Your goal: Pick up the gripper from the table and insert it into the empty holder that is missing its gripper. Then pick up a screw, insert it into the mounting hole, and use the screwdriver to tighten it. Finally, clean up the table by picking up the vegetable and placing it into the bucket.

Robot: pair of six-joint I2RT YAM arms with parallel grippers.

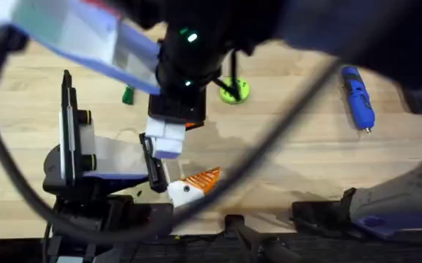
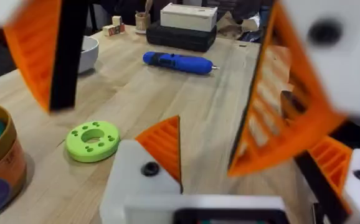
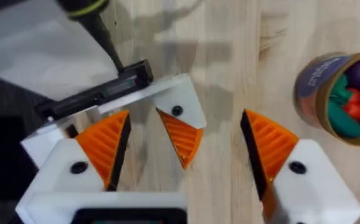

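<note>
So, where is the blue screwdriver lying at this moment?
In the overhead view the screwdriver lies on the table's far right side, to the right of the green disc, with its thin tip pointing toward the arms' bases.

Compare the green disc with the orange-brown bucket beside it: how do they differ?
The green disc is flat; the bucket stands taller. The disc is bright green with holes; the bucket is orange-brown with a blue mark. The bucket holds toy pieces; the disc holds nothing. Both are round and rest on the wooden table.
</note>
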